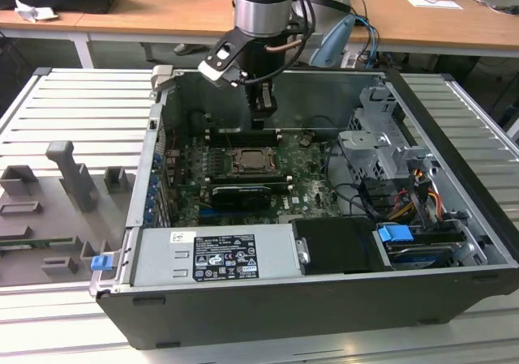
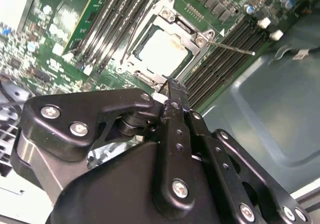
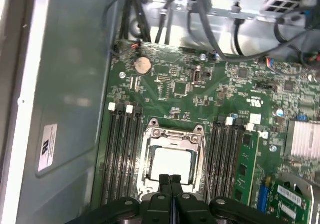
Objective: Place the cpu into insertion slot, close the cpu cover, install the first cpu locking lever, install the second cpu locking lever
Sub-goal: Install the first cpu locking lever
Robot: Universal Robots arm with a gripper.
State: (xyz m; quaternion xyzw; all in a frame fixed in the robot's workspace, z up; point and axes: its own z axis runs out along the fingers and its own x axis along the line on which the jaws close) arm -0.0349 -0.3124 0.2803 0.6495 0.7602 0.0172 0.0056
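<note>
- The gripper [image 3: 170,179], fingers pressed together into one narrow tip and holding nothing, hovers over one edge of the insertion slot [image 3: 148,174]. That shape probably suits nudging thin parts.
- The cpu [image 3: 172,163] lies flat inside the insertion slot, pale top showing.
- The cpu cover [image 3: 175,135] lies down around it, keeping it seated.
- A wire locking lever [image 2: 230,47] juts from the slot's corner, seemingly unlatched.
- Memory slots [image 3: 122,154] flank the slot.
</note>
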